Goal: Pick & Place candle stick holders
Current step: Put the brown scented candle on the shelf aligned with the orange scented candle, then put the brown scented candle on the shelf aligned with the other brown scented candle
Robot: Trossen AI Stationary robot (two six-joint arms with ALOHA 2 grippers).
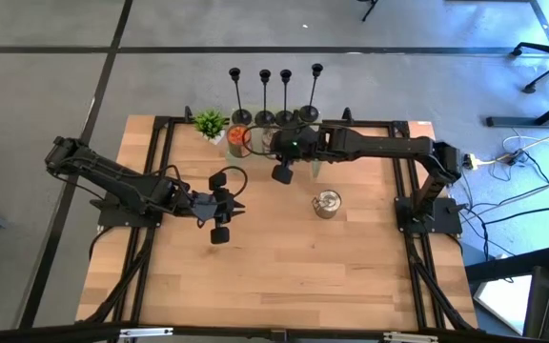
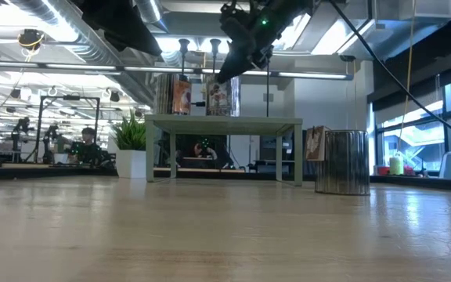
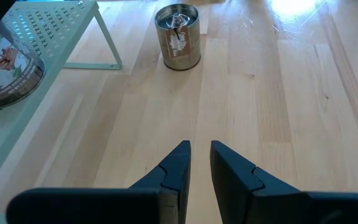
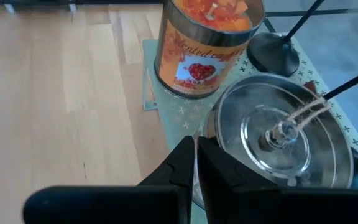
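High view: my right gripper point(image 1: 281, 172), fingers closed on a jar's rim, reaches across over the jars by the table's far edge, near the candle stick holders point(image 1: 275, 95) (four in a row). Left gripper point(image 1: 225, 205), slightly apart, hovers mid-table.

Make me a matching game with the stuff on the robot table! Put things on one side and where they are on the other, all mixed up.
Things:
1. candle stick holders
2. green plant
3. silver jar
4. orange jar

Places:
A. alone on the bare wood, out in the open table
B. in a row of four along the far edge
C. just ahead of the right gripper, on the pale green shelf
D. at the far edge, left of the jars on the shelf

Pairs: 1-B, 2-D, 3-A, 4-C
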